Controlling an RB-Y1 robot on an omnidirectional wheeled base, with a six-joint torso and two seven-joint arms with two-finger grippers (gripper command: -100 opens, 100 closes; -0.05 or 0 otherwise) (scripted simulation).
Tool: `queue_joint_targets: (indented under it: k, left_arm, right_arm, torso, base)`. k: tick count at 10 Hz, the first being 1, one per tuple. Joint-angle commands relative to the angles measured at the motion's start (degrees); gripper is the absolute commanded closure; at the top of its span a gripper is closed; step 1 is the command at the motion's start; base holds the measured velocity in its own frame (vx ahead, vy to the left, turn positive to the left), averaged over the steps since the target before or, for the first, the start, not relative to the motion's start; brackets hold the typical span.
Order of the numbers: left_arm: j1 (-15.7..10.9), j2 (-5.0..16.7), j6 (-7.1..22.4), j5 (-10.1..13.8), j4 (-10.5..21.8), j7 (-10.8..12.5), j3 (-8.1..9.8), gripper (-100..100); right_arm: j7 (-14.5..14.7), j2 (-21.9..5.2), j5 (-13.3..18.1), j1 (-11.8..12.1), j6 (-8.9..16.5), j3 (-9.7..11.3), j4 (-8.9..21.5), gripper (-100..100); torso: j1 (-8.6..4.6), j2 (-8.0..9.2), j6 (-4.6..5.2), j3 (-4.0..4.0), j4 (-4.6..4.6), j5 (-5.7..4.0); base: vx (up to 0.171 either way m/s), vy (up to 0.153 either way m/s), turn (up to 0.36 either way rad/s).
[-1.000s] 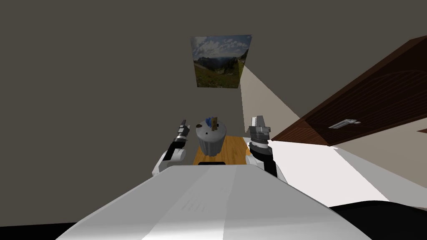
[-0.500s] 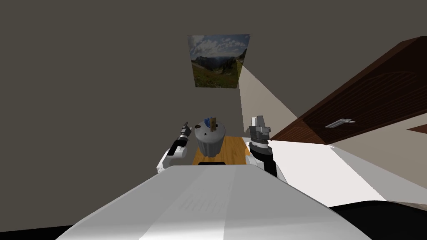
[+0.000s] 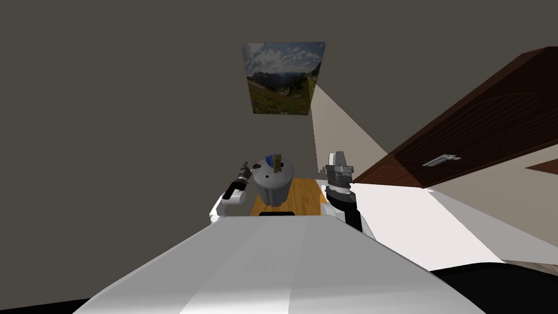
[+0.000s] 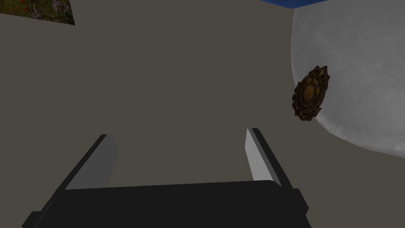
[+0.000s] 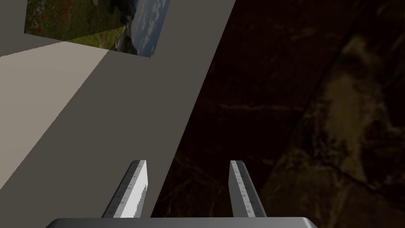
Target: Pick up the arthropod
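Note:
The arthropod (image 4: 310,94) is a small brown beetle-like thing with a rounded amber back. It lies near the edge of a white round stand's top (image 4: 356,71). In the head view it is a dark speck (image 3: 256,168) on that stand (image 3: 275,185). My left gripper (image 4: 178,133) is open and empty, just off the stand's rim, with the arthropod a little beyond and to one side of one finger (image 4: 253,152). The head view shows this gripper (image 3: 246,167) at the stand's left side. My right gripper (image 3: 338,159) is raised to the stand's right, open (image 5: 187,162) and empty.
A blue thing (image 3: 269,159) and an upright brown thing (image 3: 277,162) also stand on the stand's top. The stand rests on an orange wooden surface (image 3: 305,196). A dark brown door (image 3: 479,136) with a metal handle (image 3: 440,160) is to the right. A grey wall lies behind.
My left arm has swung in toward the white stand, bringing its gripper close to the rim. The head view has shifted slightly. The right arm has stayed put.

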Motion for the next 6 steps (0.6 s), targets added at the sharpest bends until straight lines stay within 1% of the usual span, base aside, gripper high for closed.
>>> queue_joint_targets:
  k: [1, 2, 3, 5, 6]
  left_arm:
    - [-1.9, -0.4, 2.9, 0.7, 2.9, 1.6, 0.15, -100]
    - [-3.1, -0.5, 4.5, 1.2, 4.9, 2.7, 0.29, -100]
    - [-3.1, -0.5, 5.2, 1.2, 4.9, 2.7, 0.29, -100]
    - [-5.5, -0.6, 8.6, 2.4, 9.2, 4.9, 0.59, -100]
    - [-5.5, -0.6, 9.1, 2.4, 9.2, 4.9, 0.59, -100]
  right_arm:
    - [0.0, 0.0, 0.0, 0.0, 0.0, 0.0, 0.0, 0]
    - [0.0, 0.0, 0.0, 0.0, 0.0, 0.0, 0.0, 0]
    - [0.0, 0.0, 0.0, 0.0, 0.0, 0.0, 0.0, 0]
    - [0.0, 0.0, 0.0, 0.0, 0.0, 0.0, 0.0, 0]
    - [0.0, 0.0, 0.0, 0.0, 0.0, 0.0, 0.0, 0]
  torso:
    - [0.0, 0.0, 0.0, 0.0, 0.0, 0.0]
    - [-0.03, -0.05, 0.01, -0.03, -0.01, 0.0]
    - [-0.04, -0.07, 0.0, -0.04, -0.02, -0.01]
    - [0.0, -0.01, 0.0, -0.01, -0.01, 0.0]
    - [-0.01, -0.05, 0.0, -0.03, -0.01, 0.0]
  base:
    - [0.035, -0.024, -0.029]
    - [0.041, -0.027, -0.041]
    - [0.03, -0.02, -0.01]
    - [0.032, -0.018, -0.024]
    - [0.027, -0.014, -0.012]
